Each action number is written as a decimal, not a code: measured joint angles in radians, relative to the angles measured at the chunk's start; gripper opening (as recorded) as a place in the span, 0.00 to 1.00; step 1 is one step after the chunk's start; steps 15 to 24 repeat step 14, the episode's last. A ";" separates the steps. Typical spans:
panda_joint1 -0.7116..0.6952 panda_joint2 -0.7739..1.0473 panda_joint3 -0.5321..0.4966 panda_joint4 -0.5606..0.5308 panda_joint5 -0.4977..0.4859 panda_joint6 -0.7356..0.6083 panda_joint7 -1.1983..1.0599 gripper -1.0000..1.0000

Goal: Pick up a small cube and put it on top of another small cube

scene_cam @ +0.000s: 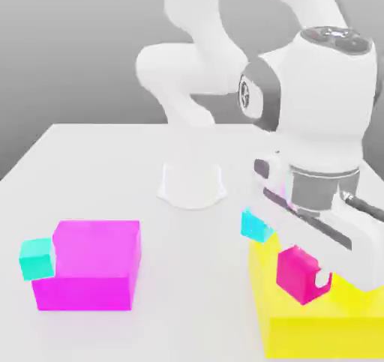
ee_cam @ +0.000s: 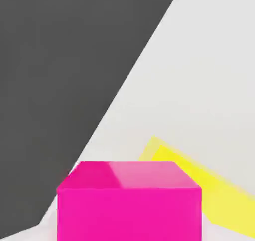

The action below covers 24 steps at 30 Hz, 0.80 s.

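The small cube (scene_cam: 294, 272), plain magenta-pink, sits between the fingers of my gripper (scene_cam: 304, 279), which is shut on it. It is at the top face of a big yellow block (scene_cam: 322, 327) on the exterior view's right; I cannot tell whether it rests on that block or hangs just above it. In the hand view the small cube (ee_cam: 129, 202) is close up, with the yellow block (ee_cam: 219, 187) behind it. A small cyan cube (scene_cam: 256, 226) lies at the yellow block's far corner. Another cyan cube (scene_cam: 37, 258) touches the large magenta block.
A large magenta block (scene_cam: 94, 267) stands on the white table (scene_cam: 112, 166) at the exterior view's left. The arm's white base (scene_cam: 192, 184) rises at the table's middle back. In the hand view, dark floor (ee_cam: 55, 75) lies past the table's edge.
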 joint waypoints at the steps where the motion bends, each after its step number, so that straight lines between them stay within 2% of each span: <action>1: 0.032 -0.024 0.010 -0.005 0.013 -0.020 0.020 0.00; 5: 0.114 -0.080 0.039 -0.028 0.037 -0.066 0.101 0.00; 11: 0.112 0.022 0.038 -0.066 -0.040 0.059 0.170 0.00; 12: 0.115 0.038 0.037 -0.071 -0.050 0.078 0.178 1.00; 24: 0.115 0.038 0.037 -0.071 -0.050 0.078 0.178 1.00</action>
